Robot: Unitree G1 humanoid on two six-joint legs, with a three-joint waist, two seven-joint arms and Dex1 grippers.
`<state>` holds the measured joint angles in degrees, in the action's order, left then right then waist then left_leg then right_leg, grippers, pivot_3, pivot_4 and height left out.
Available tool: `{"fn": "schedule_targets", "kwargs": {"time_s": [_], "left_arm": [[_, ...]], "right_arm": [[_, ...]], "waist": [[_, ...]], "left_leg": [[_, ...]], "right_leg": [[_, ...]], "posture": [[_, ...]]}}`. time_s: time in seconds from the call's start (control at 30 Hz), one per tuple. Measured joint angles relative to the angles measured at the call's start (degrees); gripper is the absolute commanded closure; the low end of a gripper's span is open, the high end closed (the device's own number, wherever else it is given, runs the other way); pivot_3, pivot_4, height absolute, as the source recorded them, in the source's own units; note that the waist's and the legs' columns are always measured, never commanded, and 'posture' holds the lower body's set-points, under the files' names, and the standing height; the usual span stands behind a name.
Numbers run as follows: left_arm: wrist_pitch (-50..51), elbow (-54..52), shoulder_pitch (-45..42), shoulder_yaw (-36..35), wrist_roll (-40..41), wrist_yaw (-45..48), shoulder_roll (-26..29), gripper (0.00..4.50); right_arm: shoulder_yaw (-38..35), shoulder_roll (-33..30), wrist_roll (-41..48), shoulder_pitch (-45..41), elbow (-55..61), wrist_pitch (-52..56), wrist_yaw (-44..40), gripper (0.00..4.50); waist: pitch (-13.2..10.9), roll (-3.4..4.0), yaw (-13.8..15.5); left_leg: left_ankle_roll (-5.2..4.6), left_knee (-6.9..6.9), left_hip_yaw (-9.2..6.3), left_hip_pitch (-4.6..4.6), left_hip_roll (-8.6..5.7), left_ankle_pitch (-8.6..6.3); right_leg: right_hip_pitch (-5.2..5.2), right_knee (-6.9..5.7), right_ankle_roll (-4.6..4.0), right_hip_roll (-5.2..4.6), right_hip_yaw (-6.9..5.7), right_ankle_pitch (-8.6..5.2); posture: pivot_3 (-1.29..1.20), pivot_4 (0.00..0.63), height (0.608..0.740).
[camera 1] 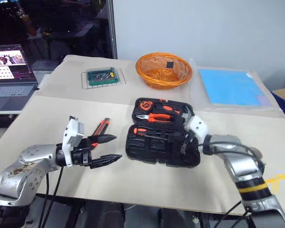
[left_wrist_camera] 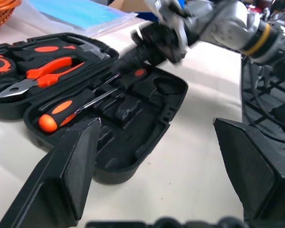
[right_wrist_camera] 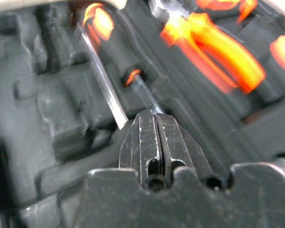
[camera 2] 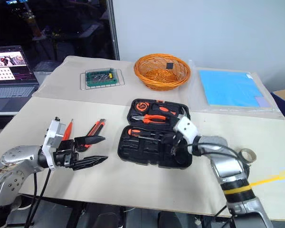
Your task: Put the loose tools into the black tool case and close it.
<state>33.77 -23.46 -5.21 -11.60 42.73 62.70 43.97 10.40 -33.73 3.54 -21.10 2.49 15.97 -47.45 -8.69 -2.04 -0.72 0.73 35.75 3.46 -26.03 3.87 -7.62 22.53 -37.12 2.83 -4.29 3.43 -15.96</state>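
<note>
The black case (camera 1: pixel 162 140) lies open on the counter (camera 1: pixel 147 183), near its middle. Its far half holds orange-handled pliers (camera 1: pixel 154 117) and a tape measure (camera 2: pixel 142 106). Its near half holds two screwdrivers (left_wrist_camera: pixel 69 108) lying side by side in their recesses.

The right gripper (right_wrist_camera: pixel 152 124) is over the near half of the case, at its right end, with its fingers (right_wrist_camera: pixel 173 137) pressed together and empty; their tips sit just at the end of a screwdriver shaft (right_wrist_camera: pixel 101 80), but contact cannot be told.

The left gripper (camera 1: pixel 106 148) hovers above the counter left of the case, pointing toward it, its fingers (left_wrist_camera: pixel 66 173) spread wide and holding nothing. Behind it on the counter lie a utility knife (camera 2: pixel 96 128) and a third screwdriver (camera 2: pixel 67 129), left of the case and apart from it.

Further back stand an orange basket (camera 1: pixel 163 70), a green box (camera 1: pixel 102 76) and a blue sheet (camera 1: pixel 229 87). A tape roll (camera 2: pixel 247 154) lies on the counter to the right of the right arm.
</note>
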Motion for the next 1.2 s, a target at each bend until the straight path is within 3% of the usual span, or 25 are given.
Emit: {"fn": "schedule_targets", "kwargs": {"time_s": [0.17,0.33,0.37,0.43,0.47,0.73,0.77,0.9,1.0,1.2], "left_arm": [[-0.86,0.06,1.64,-0.40,-2.12,-2.48,-0.09,0.43],[-1.42,1.12,1.75,-1.17,-7.79,-15.73,-5.29,0.43],[0.43,1.50,1.35,-1.18,-8.89,-19.18,-5.43,0.43],[5.51,3.52,-0.03,-2.58,-9.00,-24.23,-5.40,0.43],[8.62,5.64,-1.73,-4.01,-9.12,-27.90,-5.41,0.43],[15.54,15.26,-9.38,-6.98,-17.73,-45.59,-6.10,0.43],[16.45,15.58,-9.40,-6.79,-18.26,-46.43,-6.16,0.43],[19.72,15.69,-9.33,-5.17,-20.31,-49.84,-8.70,0.43],[21.31,14.95,-9.18,-5.10,-20.64,-51.20,-10.05,1.12],[21.33,12.72,-7.72,-5.60,-21.19,-52.33,-11.84,3.25]], "right_arm": [[1.86,-2.00,-4.99,-0.04,-2.02,-8.14,0.99,4.43],[-4.04,1.18,2.87,1.93,0.52,-5.14,1.87,4.43],[-6.05,0.82,7.11,1.96,3.27,-3.02,0.27,3.89],[-9.39,-0.82,13.91,1.81,10.09,1.47,-2.36,3.36],[-11.40,-2.81,18.45,1.82,15.56,4.28,-4.18,2.84],[-14.89,-8.85,31.27,5.57,29.80,14.01,-7.21,0.27],[-15.24,-8.99,31.67,5.78,30.77,14.49,-7.10,0.05],[-15.75,-9.79,33.44,6.68,33.17,14.64,-7.19,0.05],[-15.87,-10.24,33.65,6.94,34.04,14.28,-7.41,0.00],[-15.92,-10.77,33.31,7.24,34.10,13.16,-7.47,0.00]], "waist": [[0.13,-0.23,0.15],[0.03,-0.23,0.16],[0.02,-0.23,0.11],[0.00,-0.22,0.08],[0.00,-0.24,0.06],[-0.04,-0.35,0.01],[-0.06,-0.40,-0.03],[-0.08,-0.45,0.06],[-0.07,-0.48,0.09],[-0.06,-0.47,0.07]], "left_leg": [[0.43,-0.11,0.02,0.57,0.01,-0.27],[0.23,-0.06,0.07,0.30,-0.01,-0.14],[0.02,-0.06,0.04,0.29,0.02,-0.01],[0.01,-0.11,-0.02,0.30,0.08,-0.01],[0.01,-0.14,-0.06,0.31,0.08,-0.01],[0.38,-0.17,0.00,0.30,0.02,-0.24],[0.41,-0.17,0.03,0.30,0.02,-0.25],[0.44,-0.21,0.03,0.28,0.01,-0.27],[0.45,-0.22,0.03,0.30,0.00,-0.28],[0.45,-0.28,0.06,0.38,-0.01,-0.28]], "right_leg": [[-0.27,0.09,-0.46,-0.05,-0.01,-0.29],[-0.29,-0.02,-0.13,-0.09,0.04,-0.04],[-0.28,-0.03,0.01,-0.03,0.04,0.04],[-0.27,-0.03,0.02,0.05,0.03,0.03],[-0.28,-0.01,0.01,0.08,0.00,0.02],[-0.24,0.04,-0.01,-0.06,0.00,0.01],[-0.23,0.05,-0.01,-0.07,0.00,0.02],[-0.19,0.04,-0.02,-0.09,0.00,0.02],[-0.20,0.05,-0.03,-0.10,0.00,0.02],[-0.21,0.05,-0.12,-0.14,0.00,-0.02]], "posture": [[0.00,0.150,0.740],[0.00,0.150,0.740],[0.00,0.150,0.740],[0.00,0.150,0.740],[0.00,0.150,0.740],[0.00,0.150,0.740],[0.00,0.150,0.740],[0.00,0.150,0.740],[0.00,0.150,0.740],[0.00,0.150,0.740]]}}
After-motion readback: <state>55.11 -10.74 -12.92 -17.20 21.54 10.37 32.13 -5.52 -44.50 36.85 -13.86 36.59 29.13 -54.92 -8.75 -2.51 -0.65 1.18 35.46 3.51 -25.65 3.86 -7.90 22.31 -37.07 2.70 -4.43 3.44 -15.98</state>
